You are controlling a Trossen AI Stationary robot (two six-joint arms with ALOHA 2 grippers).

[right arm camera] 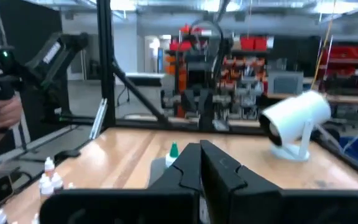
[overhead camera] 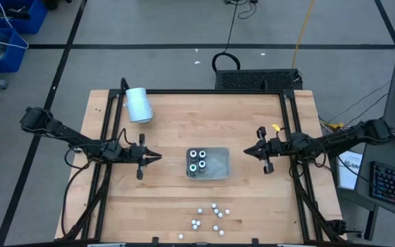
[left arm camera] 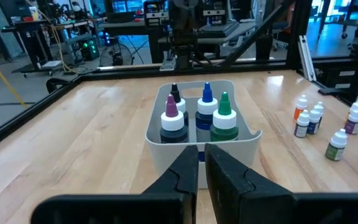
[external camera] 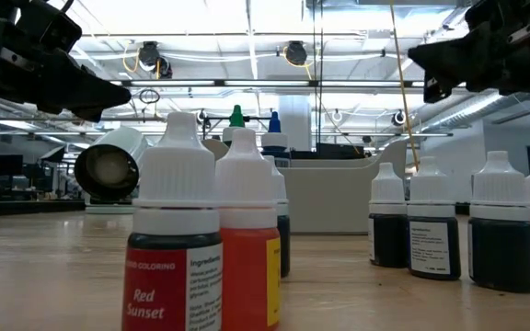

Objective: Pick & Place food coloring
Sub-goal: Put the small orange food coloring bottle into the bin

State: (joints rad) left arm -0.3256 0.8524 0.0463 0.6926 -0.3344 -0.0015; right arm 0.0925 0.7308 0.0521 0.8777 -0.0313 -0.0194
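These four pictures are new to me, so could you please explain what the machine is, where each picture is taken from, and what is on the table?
It is a robot with two dark arms at a wooden table. The high view looks straight down. The left gripper and the right gripper hang on either side of a grey tray; both are shut and hold nothing. The tray holds four food coloring bottles. More small bottles stand loose near the table's front edge. A white cylinder lies near the back left corner. The low view sits at table height, right behind the loose bottles. Each wrist view looks forward past that arm's own fingers.
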